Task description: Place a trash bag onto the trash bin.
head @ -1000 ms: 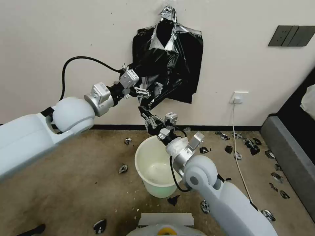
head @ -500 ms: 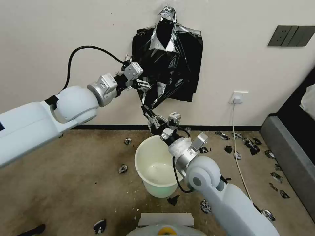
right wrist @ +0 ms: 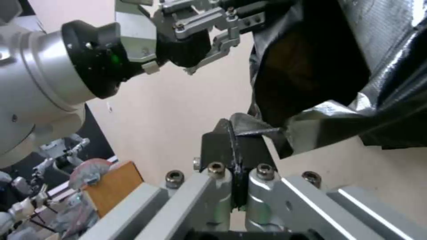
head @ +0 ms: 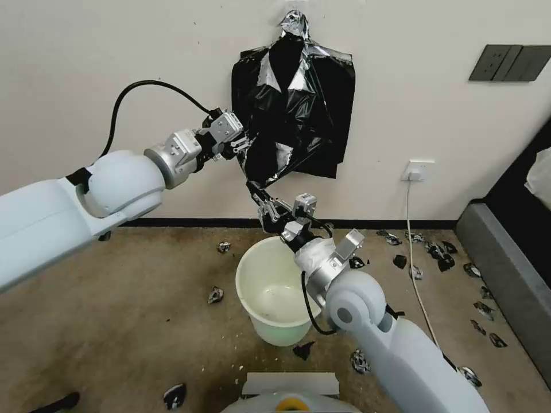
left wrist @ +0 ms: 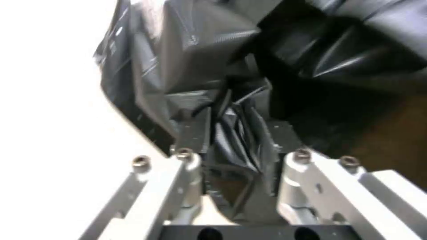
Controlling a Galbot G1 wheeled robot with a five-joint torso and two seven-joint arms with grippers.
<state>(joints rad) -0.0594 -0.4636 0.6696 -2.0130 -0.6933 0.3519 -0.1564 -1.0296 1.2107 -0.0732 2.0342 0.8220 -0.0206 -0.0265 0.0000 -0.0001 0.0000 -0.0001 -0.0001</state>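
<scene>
In the head view, the thin, crinkly, glossy black plastic trash bag (head: 275,152) is stretched in front of the pale wall, just before the flat black bundle of bags (head: 321,115) that hangs there from a silvery bunched top. The left gripper (head: 244,143) is closing on the bag's upper left edge and the right gripper (head: 256,192) pinches its lower tip, directly above the round white plastic trash bin (head: 272,287), which stands empty on the brown floor among small torn black plastic scraps (head: 439,252). Compared with a second ago, the left gripper has shifted slightly to the left, while the right gripper has crept upward, and the film hangs between them; I judge the bag is being teased away from the bundle and has not yet been opened over the bin. In the left wrist view, the left gripper (left wrist: 236,133) is closing its jaws around a pleated fold of the black film. In the right wrist view, the right gripper (right wrist: 235,146) is pressed together on a thin silvery corner of the bag (right wrist: 311,76), with the left gripper (right wrist: 231,13) above it at the bag's far edge.
</scene>
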